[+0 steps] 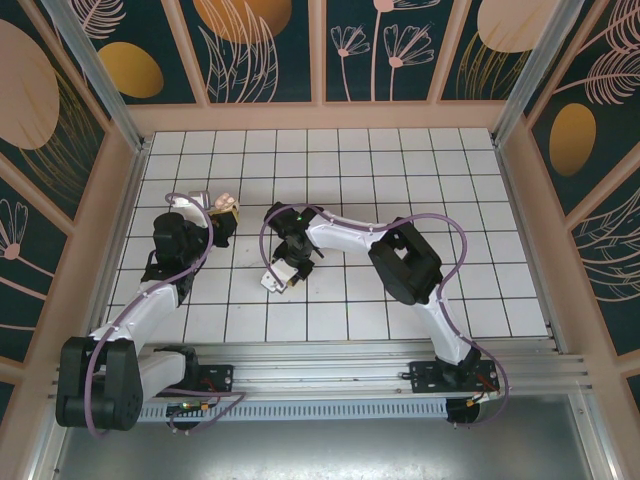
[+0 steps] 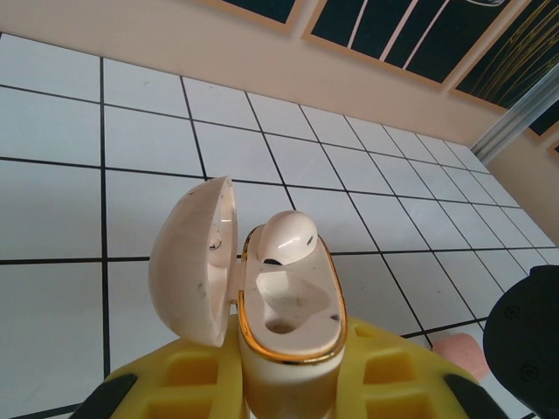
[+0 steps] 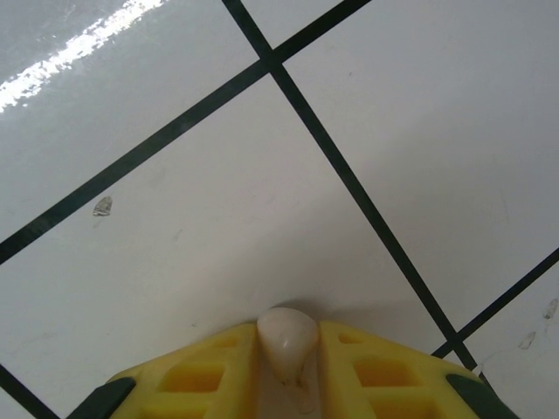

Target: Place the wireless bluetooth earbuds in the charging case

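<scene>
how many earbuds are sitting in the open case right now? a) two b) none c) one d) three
c: one earbud sits in the far slot of the charging case, the near slot is empty, and the second earbud is pinched in the right gripper.

You saw a glossy, pale plastic charging case (image 2: pixel 288 301) with a shiny gold rim, a smooth earbud (image 3: pixel 286 336), matt yellow plastic fingers (image 3: pixel 201 380) and a glossy tiled table (image 3: pixel 262 201).
</scene>
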